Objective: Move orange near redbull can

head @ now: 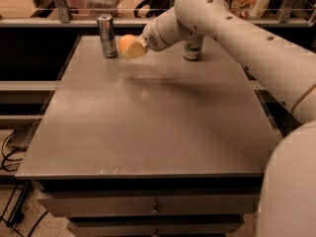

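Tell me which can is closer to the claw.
The slim silver-and-blue redbull can: the claw, holding the orange, hangs beside it; the green can stands farther off.

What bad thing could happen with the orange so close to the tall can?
The gripper holds the orange right beside the redbull can, so moving any closer could tip that slim can. Once released, the round orange might roll across the flat table. The arm could bump the green can behind it.
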Robot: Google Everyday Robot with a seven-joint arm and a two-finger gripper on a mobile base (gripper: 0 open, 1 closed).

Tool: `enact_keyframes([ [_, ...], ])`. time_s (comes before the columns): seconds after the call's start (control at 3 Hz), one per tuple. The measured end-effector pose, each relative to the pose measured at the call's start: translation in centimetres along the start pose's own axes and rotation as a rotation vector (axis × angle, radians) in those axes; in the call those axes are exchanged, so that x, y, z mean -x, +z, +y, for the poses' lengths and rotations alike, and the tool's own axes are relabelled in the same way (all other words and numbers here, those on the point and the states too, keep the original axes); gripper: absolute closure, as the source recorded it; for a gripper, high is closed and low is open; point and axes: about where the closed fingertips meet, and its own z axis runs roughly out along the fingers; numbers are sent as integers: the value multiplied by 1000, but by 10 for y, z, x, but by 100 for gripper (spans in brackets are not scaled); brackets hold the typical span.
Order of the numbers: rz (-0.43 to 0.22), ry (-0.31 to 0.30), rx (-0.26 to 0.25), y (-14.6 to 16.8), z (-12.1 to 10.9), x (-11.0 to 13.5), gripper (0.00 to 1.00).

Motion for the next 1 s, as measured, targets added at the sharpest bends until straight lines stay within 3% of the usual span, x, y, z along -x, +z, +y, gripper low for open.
enact_keyframes([
  [0.33, -6, 11, 18, 35, -6, 5, 59],
  [1.0, 5, 43, 36, 65, -9, -1, 12],
])
